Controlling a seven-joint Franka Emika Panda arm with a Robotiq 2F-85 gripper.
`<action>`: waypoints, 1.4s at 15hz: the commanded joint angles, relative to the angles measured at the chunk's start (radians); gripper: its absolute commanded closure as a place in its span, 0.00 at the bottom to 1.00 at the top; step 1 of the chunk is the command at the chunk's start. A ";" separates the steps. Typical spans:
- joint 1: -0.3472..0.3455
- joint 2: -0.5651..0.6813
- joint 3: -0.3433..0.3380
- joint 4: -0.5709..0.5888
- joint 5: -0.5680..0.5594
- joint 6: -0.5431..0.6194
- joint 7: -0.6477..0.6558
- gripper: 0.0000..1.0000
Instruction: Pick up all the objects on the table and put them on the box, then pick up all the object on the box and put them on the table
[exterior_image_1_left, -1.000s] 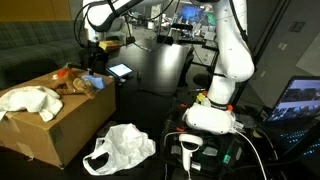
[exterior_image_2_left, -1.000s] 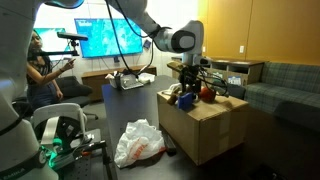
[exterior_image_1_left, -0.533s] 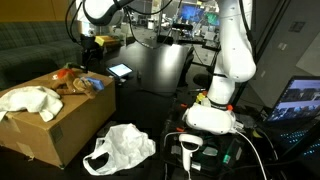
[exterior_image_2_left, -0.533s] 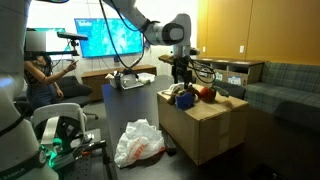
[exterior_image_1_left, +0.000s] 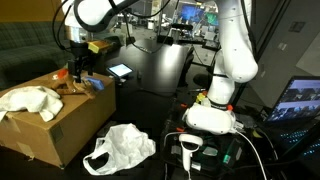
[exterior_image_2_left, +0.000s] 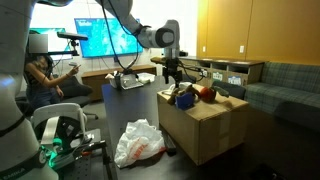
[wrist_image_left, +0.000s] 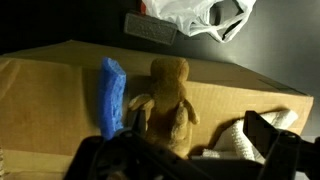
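The brown cardboard box (exterior_image_1_left: 55, 125) (exterior_image_2_left: 210, 128) (wrist_image_left: 50, 100) carries a white cloth (exterior_image_1_left: 30, 100) (wrist_image_left: 258, 140), a flat blue square (exterior_image_1_left: 96, 83) (wrist_image_left: 112, 95), a brown plush toy (exterior_image_1_left: 72, 88) (wrist_image_left: 170, 100) and an orange-red roundish piece (exterior_image_1_left: 62, 73) (exterior_image_2_left: 207, 93). My gripper (exterior_image_1_left: 78, 64) (exterior_image_2_left: 172, 72) (wrist_image_left: 195, 150) hangs open and empty just above the box top, over the brown toy and next to the blue square. A white plastic bag (exterior_image_1_left: 120, 148) (exterior_image_2_left: 138, 142) (wrist_image_left: 205, 18) lies on the black table (wrist_image_left: 60, 25) beside the box.
A white VR controller (exterior_image_1_left: 190, 150) stands near the robot's white base (exterior_image_1_left: 212, 115). A lit screen (exterior_image_1_left: 300, 100) glows at the right, a small lit tablet (exterior_image_1_left: 121, 70) lies behind the box, and a person (exterior_image_2_left: 42, 70) sits in front of a big monitor (exterior_image_2_left: 110, 35).
The arm has swung sideways at about the same height, and the open gripper now hangs over the items on the box. The objects have not moved.
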 joint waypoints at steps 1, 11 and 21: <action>0.004 0.053 0.009 0.062 -0.020 0.004 -0.012 0.00; 0.013 0.173 -0.035 0.158 -0.116 0.056 0.001 0.00; 0.007 0.260 -0.031 0.249 -0.108 0.044 -0.036 0.00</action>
